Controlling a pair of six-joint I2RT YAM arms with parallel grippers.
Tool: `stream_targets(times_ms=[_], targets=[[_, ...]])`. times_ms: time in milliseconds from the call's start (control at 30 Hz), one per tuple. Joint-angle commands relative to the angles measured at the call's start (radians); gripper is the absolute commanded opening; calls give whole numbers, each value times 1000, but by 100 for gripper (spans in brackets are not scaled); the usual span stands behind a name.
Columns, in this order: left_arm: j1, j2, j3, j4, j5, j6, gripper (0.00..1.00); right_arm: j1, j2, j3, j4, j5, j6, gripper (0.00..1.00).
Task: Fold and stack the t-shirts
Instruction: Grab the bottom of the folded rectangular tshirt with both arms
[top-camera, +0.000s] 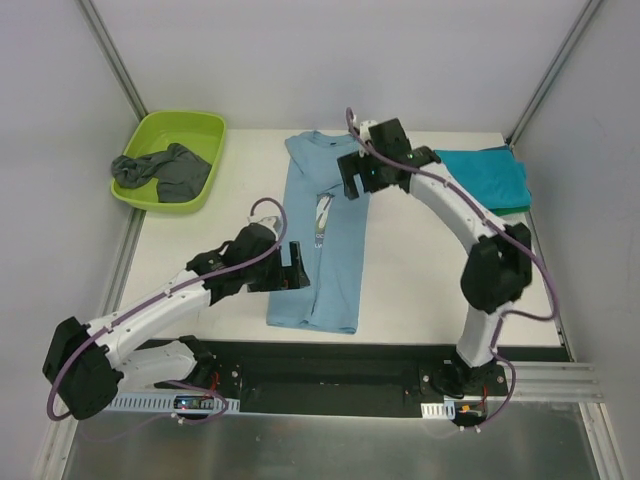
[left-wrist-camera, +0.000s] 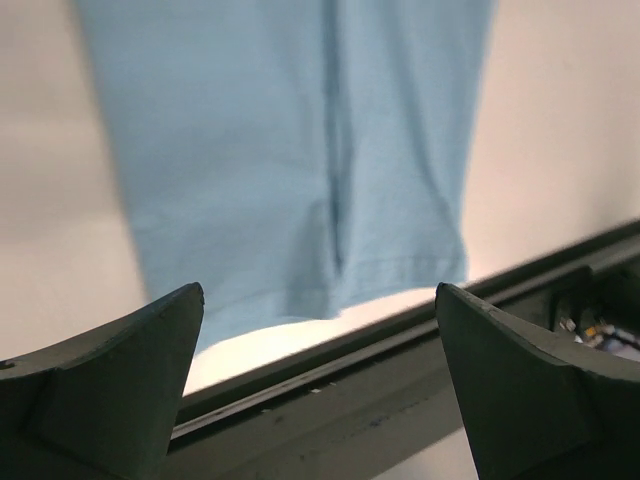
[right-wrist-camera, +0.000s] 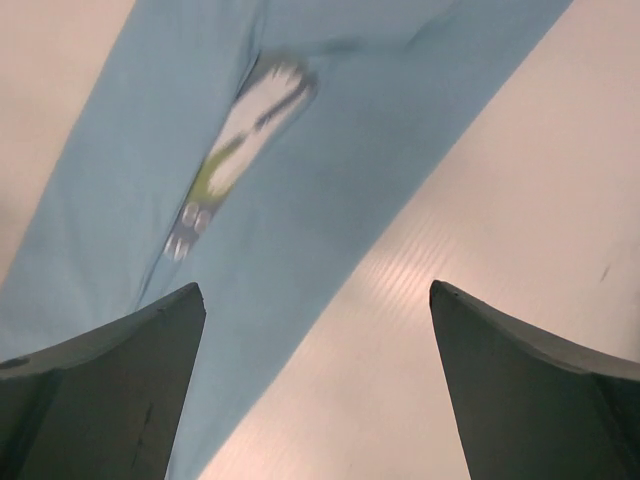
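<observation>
Top view: the light blue t-shirt (top-camera: 322, 250) lies at the centre of the tabletop (top-camera: 420, 290), folded lengthwise into a narrow strip. I judge the crosswise folds are not yet done. A teal t-shirt (top-camera: 485, 178) sits folded at 2 o'clock, and a dark grey t-shirt (top-camera: 165, 172) lies crumpled in the tub (top-camera: 190, 125) at 10 o'clock.

Left wrist: the left gripper (left-wrist-camera: 320, 300) is spread wide and empty over the strip's hem.

Right wrist: the right gripper (right-wrist-camera: 315, 295) is likewise wide and empty, above the chest print (right-wrist-camera: 240, 130).

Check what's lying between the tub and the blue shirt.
Nothing: the top view shows only bare table between the tub and the blue shirt.
</observation>
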Motion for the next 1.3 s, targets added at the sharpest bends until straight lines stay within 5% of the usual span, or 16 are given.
stream_targets(times_ms=[0,133,400,733,800,1000,1133,1267], targets=[[114,-66,-127,-92,-22,-22,99,99,-277,-435,12,87,71,96],[144,-50,-184,-90,24,-13,99,249,-482,-720,77,62,224,96],[142,1,-248,-72,90,-4,75,467,-582,-962,70,183,729,97],[133,45,-299,-16,109,-13,53,554,-511,-1021,199,162,863,74],[122,44,-306,-15,84,-15,40,565,-496,-1016,150,177,878,69],[96,72,-312,-16,60,-12,28,581,-502,-1076,139,149,916,49],[95,81,-328,-21,70,-25,0,584,-532,-1126,161,111,942,27],[93,38,-336,-36,92,-36,0,584,-578,-1182,219,97,933,0]])
